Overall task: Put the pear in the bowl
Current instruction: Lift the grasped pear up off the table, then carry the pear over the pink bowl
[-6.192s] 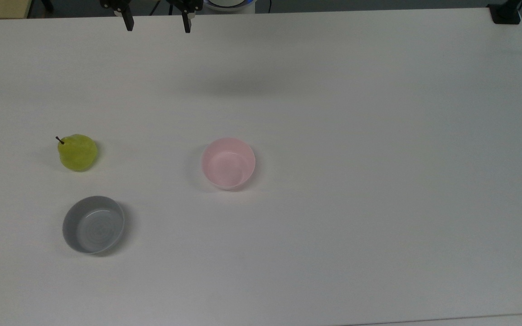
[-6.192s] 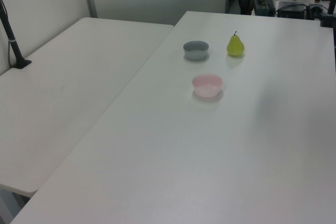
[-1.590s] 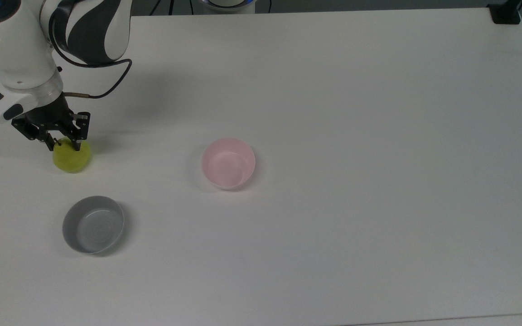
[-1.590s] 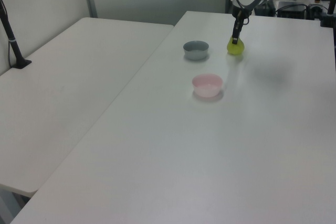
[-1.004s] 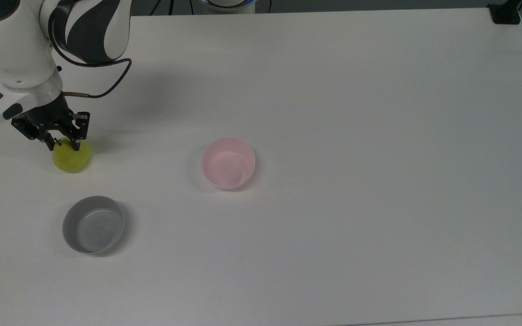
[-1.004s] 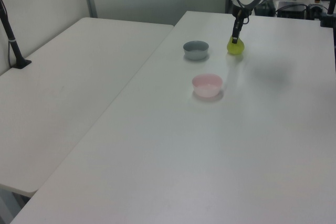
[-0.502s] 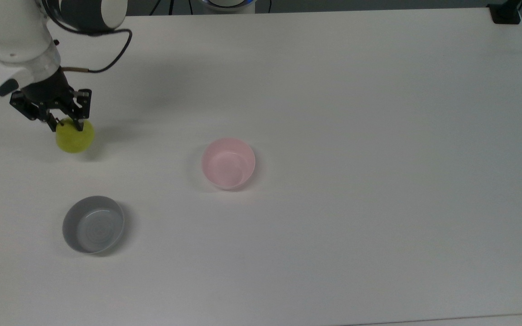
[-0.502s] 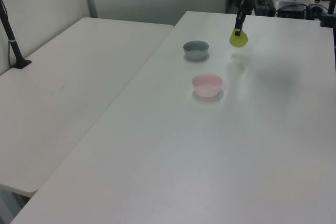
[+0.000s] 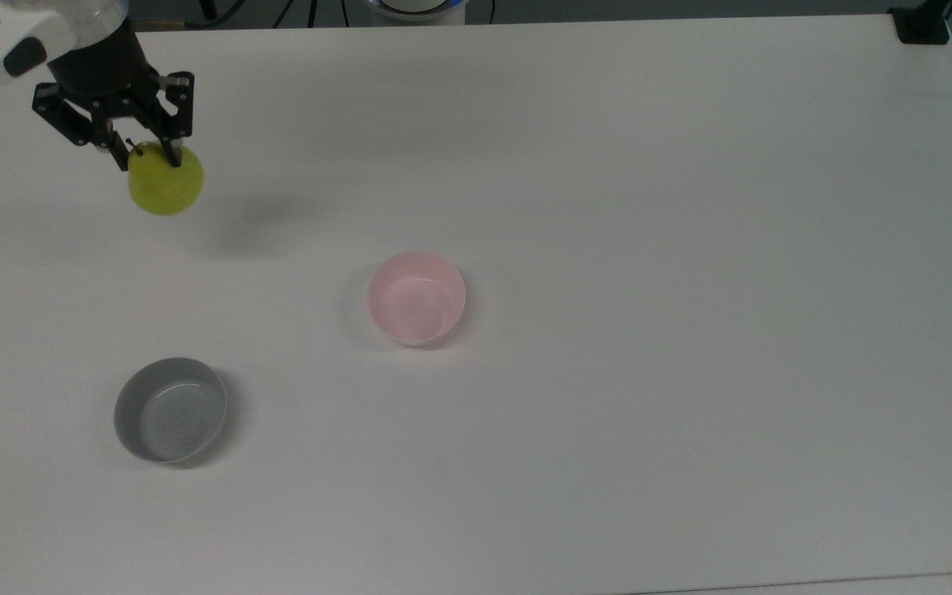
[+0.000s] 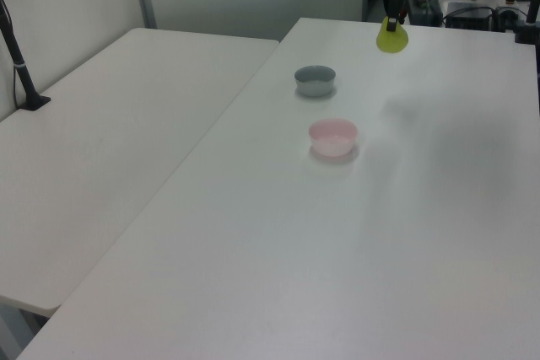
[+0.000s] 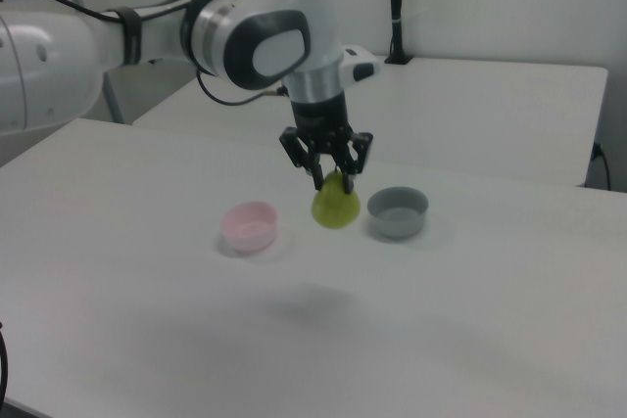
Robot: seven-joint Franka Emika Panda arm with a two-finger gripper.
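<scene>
While it rested on the table a second ago, the pear (image 9: pixel 166 189) has now been lifted clear, its shadow cast apart below it.

The fruit is clamped at its narrow top between the fingers of the gripper (image 9: pixel 147 154) and hangs directly beneath them (stem end uppermost), so the pickup is judged complete and only the carry remains. The pale pink bowl (image 9: pixel 416 297) is seen well apart near the top view's middle; the grey bowl (image 9: pixel 170 409) has been left untouched.
</scene>
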